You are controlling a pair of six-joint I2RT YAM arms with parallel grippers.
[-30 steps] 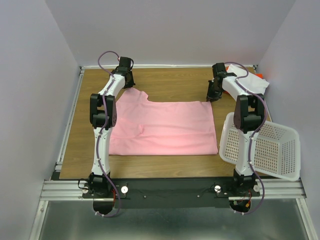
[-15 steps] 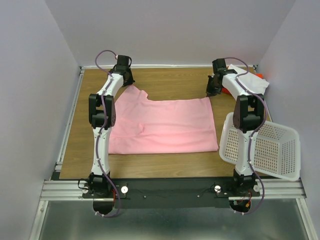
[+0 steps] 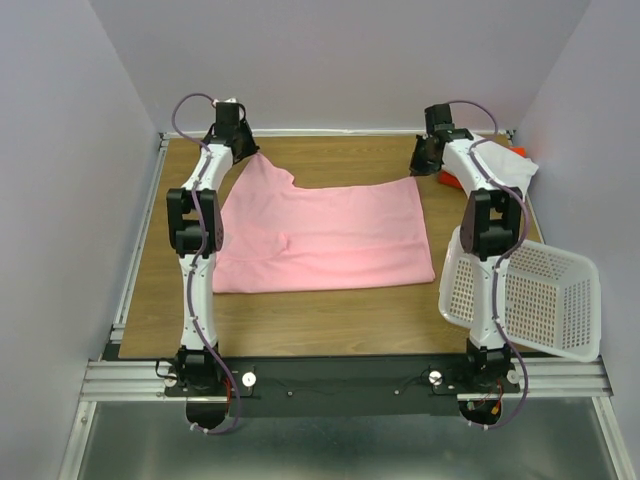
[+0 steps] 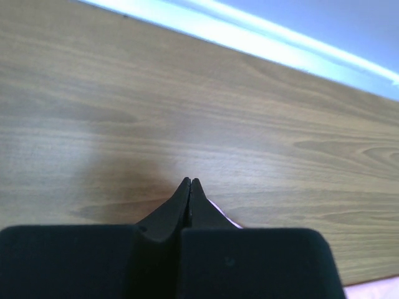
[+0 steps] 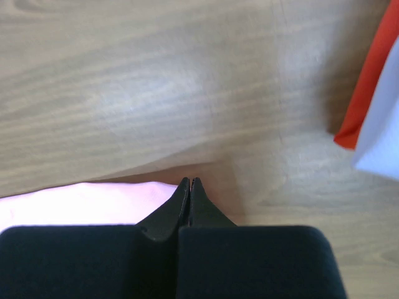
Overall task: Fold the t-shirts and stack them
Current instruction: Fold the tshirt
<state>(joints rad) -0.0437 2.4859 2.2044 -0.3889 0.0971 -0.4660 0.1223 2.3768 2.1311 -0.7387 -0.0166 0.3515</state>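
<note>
A light pink t-shirt [image 3: 320, 235] lies spread across the middle of the wooden table. My left gripper [image 3: 240, 150] is shut on its far left corner. My right gripper [image 3: 422, 165] is shut on its far right corner. Both corners are raised a little off the wood. A thin sliver of pink cloth [image 4: 224, 215] peeks beside the shut left gripper [image 4: 190, 180]. In the right wrist view the pink t-shirt [image 5: 81, 202] runs left from the shut right gripper [image 5: 189, 180]. A white t-shirt [image 3: 512, 168] and an orange-red t-shirt [image 3: 448, 180] are heaped at the back right corner.
A white perforated basket [image 3: 530, 295] lies tipped at the right edge beside the right arm. The orange-red cloth [image 5: 371, 75] and white cloth [image 5: 386, 137] sit just right of the right gripper. The table's far edge runs close behind both grippers.
Both grippers have moved toward the far edge, drawing the pink shirt's far corners up and back. The right gripper has closed on its corner.
</note>
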